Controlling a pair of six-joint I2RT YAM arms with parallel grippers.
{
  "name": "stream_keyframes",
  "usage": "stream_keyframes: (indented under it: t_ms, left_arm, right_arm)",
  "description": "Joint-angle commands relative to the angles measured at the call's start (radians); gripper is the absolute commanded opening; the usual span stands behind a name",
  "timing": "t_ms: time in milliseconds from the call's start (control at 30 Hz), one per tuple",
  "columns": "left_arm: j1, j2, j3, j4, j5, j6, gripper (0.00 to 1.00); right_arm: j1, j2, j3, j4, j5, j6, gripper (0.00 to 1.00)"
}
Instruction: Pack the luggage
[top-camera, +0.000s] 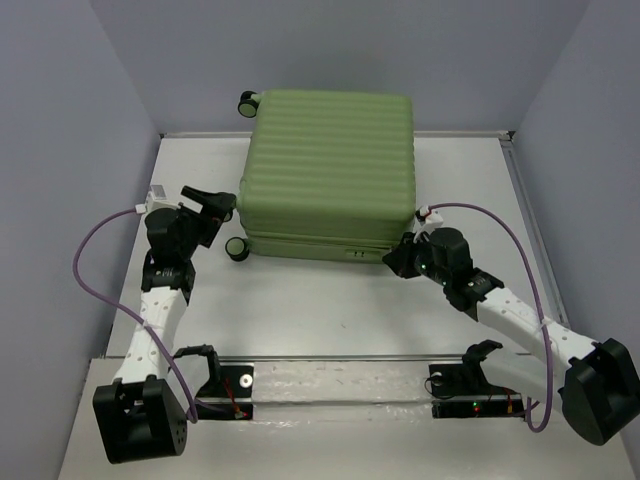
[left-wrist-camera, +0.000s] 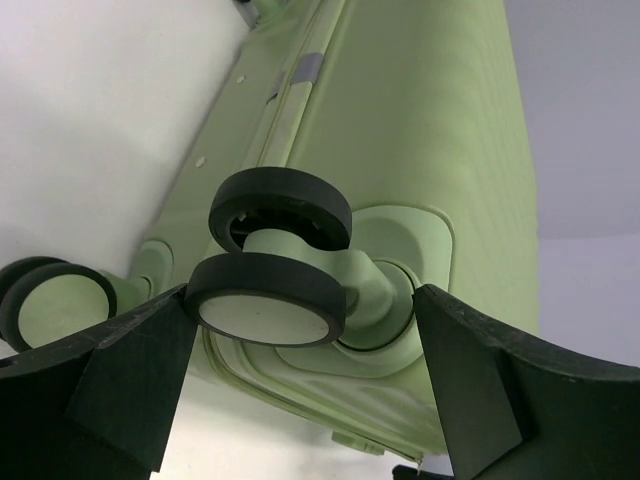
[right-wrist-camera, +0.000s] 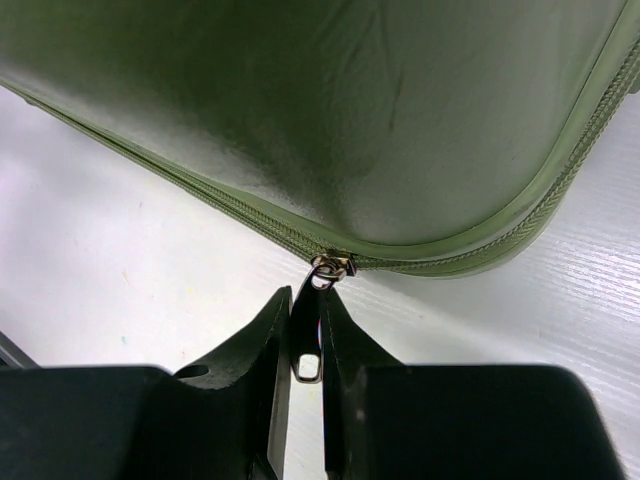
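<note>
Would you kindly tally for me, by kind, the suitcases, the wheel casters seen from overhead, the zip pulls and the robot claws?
Suitcase: 1
Wheel casters, overhead view: 2 (far caster, near caster)
Zip pull: 1
Claws: 2 (left claw, right claw)
Total: 6
</note>
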Motion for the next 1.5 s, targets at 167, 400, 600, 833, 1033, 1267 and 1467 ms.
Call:
stream_keyframes:
  t_ms: [167,400,600,833,1033,1267,1467]
  left_arm:
    - [0.002,-0.035,0.033,-0.004,0.115,0.018,0.99]
    - [0.003,-0.144,0.038,-0.139,0.092,0.081,0.99]
    - [0.003,-0.15,0.075,-0.169,0.103,0.098,0.99]
    - [0.002,-0.148,0.084,-0.188,0.112,0.121,0.99]
    - [0.002,-0.113,0.121,-0.173,0.099,0.117,0.99]
    - [0.003,0.01,0.131,-0.048,0.078,0.052,0.99]
    - [0.003,0.094,0.13,0.034,0.066,0.006,0.98]
  right_arm:
    - [-0.006,-0.057,0.019,0.104,-0.042,-0.022,0.07]
    - [-0.006,-0.065,0.017,0.104,-0.045,-0.026,0.07]
    - [-0.006,-0.073,0.019,0.105,-0.048,-0.025,0.07]
    - [-0.006,-0.074,0.016,0.107,-0.054,-0.022,0.07]
    - [-0.006,-0.073,0.016,0.112,-0.058,-0.02,0.07]
    - [-0.006,-0.076,0.011,0.113,-0.068,-0.022,0.07]
    - [-0.006,-0.085,0.008,0.113,-0.072,-0.022,0.07]
